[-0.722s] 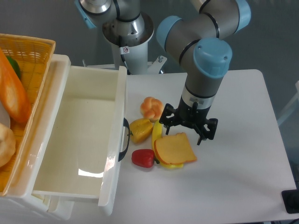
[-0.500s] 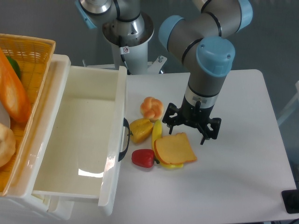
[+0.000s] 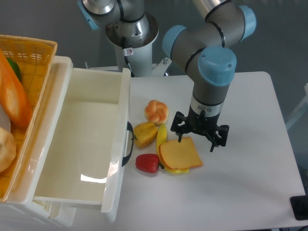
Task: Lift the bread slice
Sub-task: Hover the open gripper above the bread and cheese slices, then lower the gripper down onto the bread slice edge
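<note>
The arm points straight down, its end effector spread wide, hovering just at 1 o'clock of the bread slice. The slice lies flat on the desk, partly atop a yellow banana. A red pepper sits at its 9 o'clock, an orange bun at 11.

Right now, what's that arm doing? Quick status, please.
Gripper open, empty, poised at far edge of bread slice. Slice lying flat on banana, not lifted. Red pepper and star fruit crowd its left side.
</note>
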Motion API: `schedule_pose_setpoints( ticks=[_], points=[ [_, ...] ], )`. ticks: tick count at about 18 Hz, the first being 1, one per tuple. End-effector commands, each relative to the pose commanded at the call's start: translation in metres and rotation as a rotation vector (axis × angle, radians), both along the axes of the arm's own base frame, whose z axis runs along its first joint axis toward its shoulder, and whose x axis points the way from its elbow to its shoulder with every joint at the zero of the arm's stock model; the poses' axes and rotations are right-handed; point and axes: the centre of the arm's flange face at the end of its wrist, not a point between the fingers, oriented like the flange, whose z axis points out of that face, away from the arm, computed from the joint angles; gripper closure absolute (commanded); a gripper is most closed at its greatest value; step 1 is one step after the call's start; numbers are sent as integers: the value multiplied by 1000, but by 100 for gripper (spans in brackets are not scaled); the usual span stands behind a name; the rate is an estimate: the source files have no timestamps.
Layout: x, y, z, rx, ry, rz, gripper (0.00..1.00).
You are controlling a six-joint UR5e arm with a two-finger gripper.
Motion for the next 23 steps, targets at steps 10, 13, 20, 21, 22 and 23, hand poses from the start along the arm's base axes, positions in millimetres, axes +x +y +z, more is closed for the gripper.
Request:
schedule_pose_setpoints(
  ticks=[10,13,20,21,22,23],
  points=[
    [0,1,-65,-53,-96,57,0],
    [3,1,-83,-71,-130,83,0],
    [25,6,-108,-71,-199,81,0],
    [26,7,-107,-68,-201,88,0],
    [27,9,-107,-66,-207,97,0],
    [31,12,-106,-65,-208,101,0]
  ],
)
